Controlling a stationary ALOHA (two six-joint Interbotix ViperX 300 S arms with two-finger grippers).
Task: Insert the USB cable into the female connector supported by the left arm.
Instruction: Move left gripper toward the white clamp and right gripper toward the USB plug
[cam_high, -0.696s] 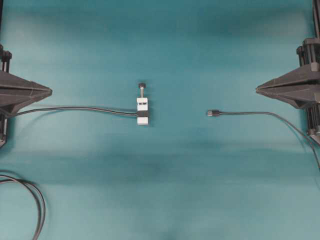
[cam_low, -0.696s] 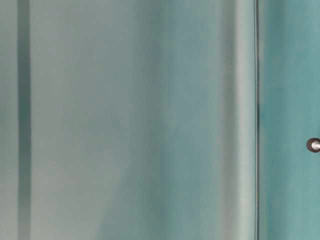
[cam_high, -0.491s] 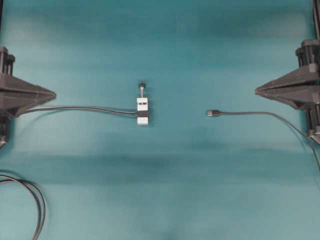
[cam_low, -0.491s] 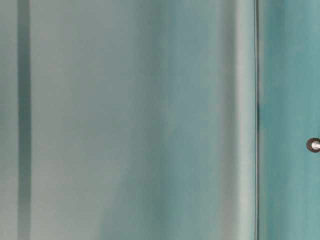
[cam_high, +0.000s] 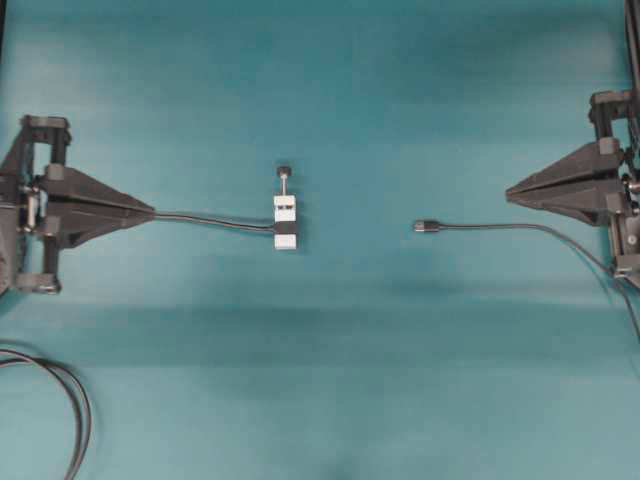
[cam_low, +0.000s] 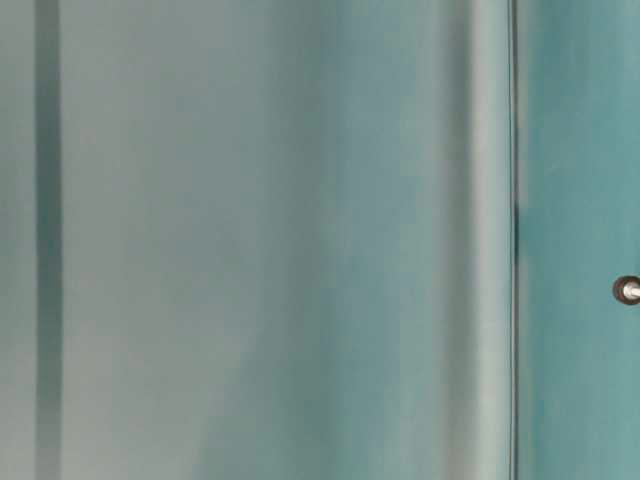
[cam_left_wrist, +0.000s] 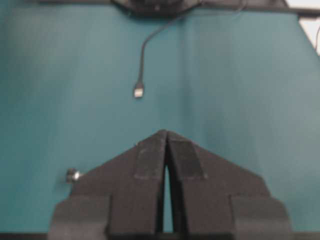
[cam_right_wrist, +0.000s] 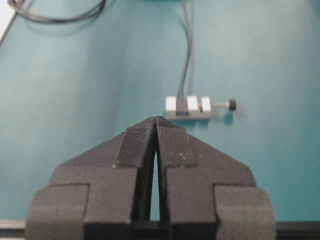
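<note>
Seen from overhead, the female connector lay on the teal counter a little left of centre, its white block flat and its black-knobbed screw pointing toward the top of the frame. The left end effector sat at the left edge, tips together and holding nothing, its point over the connector's thin cable, well apart from the block. The USB cable lay right of centre, its plug pointing left toward the block across a bare gap. The right end effector at the right edge was likewise closed and empty, just above and right of the plug. A looped dark cable sat at lower left.
</note>
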